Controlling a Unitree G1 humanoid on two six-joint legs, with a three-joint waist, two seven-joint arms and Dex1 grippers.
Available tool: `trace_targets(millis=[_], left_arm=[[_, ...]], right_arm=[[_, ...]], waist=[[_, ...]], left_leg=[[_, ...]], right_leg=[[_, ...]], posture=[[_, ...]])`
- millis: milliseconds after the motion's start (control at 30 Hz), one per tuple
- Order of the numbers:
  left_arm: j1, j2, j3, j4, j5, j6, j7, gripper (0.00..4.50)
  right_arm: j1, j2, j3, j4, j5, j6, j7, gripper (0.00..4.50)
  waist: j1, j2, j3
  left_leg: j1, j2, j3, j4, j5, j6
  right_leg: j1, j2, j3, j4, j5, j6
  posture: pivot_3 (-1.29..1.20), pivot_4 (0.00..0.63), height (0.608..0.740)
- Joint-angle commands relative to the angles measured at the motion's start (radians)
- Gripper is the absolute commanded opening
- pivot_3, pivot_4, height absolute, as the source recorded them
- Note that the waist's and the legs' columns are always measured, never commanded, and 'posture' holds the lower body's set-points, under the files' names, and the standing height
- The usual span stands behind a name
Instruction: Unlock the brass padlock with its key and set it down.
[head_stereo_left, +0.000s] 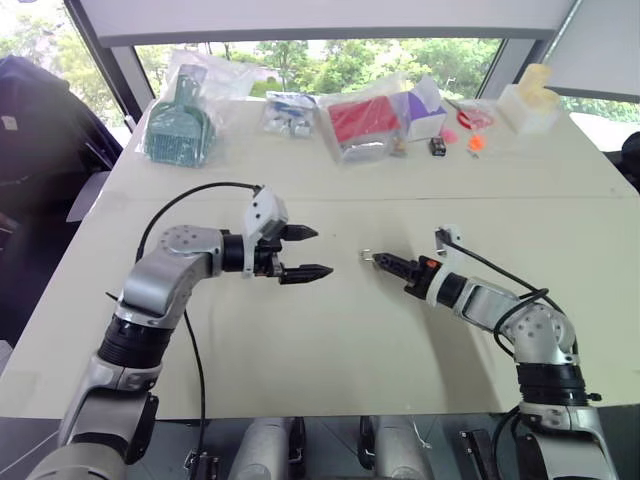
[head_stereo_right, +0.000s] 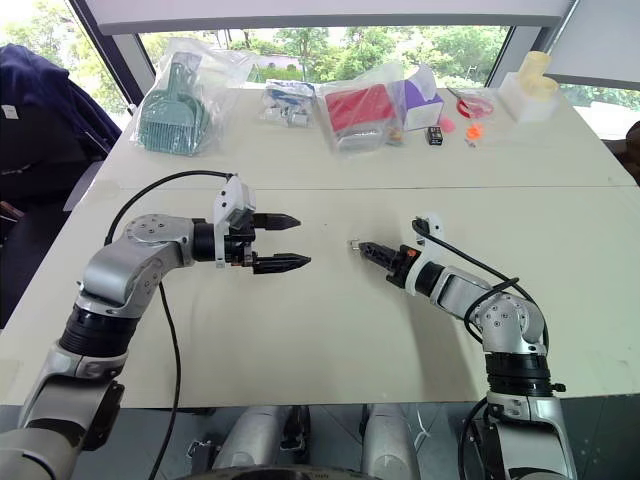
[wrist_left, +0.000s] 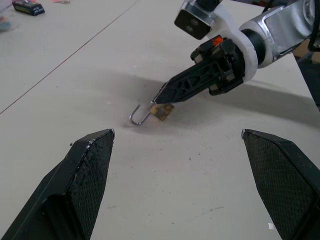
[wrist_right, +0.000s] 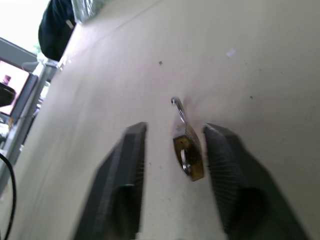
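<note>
The brass padlock (wrist_right: 188, 150) lies on the pale table (head_stereo_left: 330, 340), its thin silvery loop (wrist_left: 137, 117) swung out like a hook. My right gripper (wrist_right: 175, 127) is open, a finger (wrist_right: 227, 170) on each side of the lock with a small gap. In the head views the lock (head_stereo_left: 367, 256) sits at the tip of this gripper (head_stereo_left: 382, 260). A small silvery ring shows on the lock body; I cannot make out the key. My left gripper (head_stereo_left: 322, 251) is wide open and holds nothing. It hovers to the left of the lock, pointing at it.
Bagged items line the table's far edge: a green comb-like tool (head_stereo_left: 180, 125), a red pack (head_stereo_left: 362, 120), a purple box (head_stereo_left: 420, 115), a small black box (head_stereo_left: 437, 146) and a white block (head_stereo_left: 530, 100). A seam (head_stereo_left: 400, 197) crosses the table.
</note>
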Motion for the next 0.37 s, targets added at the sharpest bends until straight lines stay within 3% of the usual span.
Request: trace_targets(millis=[33, 67, 100, 267, 367], left_arm=[[0.005, 0.015, 0.021, -0.039, -0.022, -0.001, 0.007, 4.26], [0.007, 0.017, 0.021, -0.039, -0.023, -0.002, 0.008, 4.26], [0.010, 0.021, 0.022, -0.036, -0.022, -0.003, 0.009, 4.26], [0.041, 0.050, 0.035, -0.035, -0.030, -0.008, 0.008, 4.26], [0.065, 0.067, 0.034, -0.047, -0.043, 0.004, 0.004, 4.26]], right_arm=[[-0.001, -0.051, 0.002, -0.026, -0.056, 0.014, 0.048, 3.92], [0.002, -0.059, -0.001, -0.031, -0.064, 0.016, 0.057, 4.40], [0.014, -0.086, -0.007, -0.048, -0.078, 0.015, 0.071, 4.46], [0.172, -0.312, -0.109, -0.218, -0.165, -0.037, 0.171, 4.46], [0.269, -0.372, -0.199, -0.309, -0.151, -0.069, 0.237, 4.46]], waist=[[0.001, 0.000, 0.000], [0.003, 0.000, 0.000], [0.005, 0.000, 0.000], [0.016, 0.001, 0.000], [0.016, 0.001, 0.000]], left_leg=[[0.000, 0.000, 0.000, 0.000, 0.000, 0.000], [0.000, 0.000, 0.000, 0.000, 0.000, 0.000], [0.001, 0.000, 0.000, 0.000, 0.000, 0.000], [0.000, -0.001, -0.001, 0.000, 0.000, 0.000], [0.000, -0.001, 0.000, 0.000, 0.000, 0.000]], right_leg=[[0.000, 0.000, 0.000, 0.000, 0.000, 0.000], [0.000, 0.000, 0.000, 0.000, 0.000, 0.000], [0.001, 0.000, 0.000, 0.000, 0.000, 0.000], [0.002, -0.001, 0.000, -0.001, -0.001, 0.000], [0.001, -0.001, 0.000, -0.002, 0.000, 0.000]], posture=[[0.00, 0.150, 0.735], [0.00, 0.150, 0.735], [0.00, 0.150, 0.735], [0.00, 0.150, 0.735], [0.00, 0.150, 0.735]])
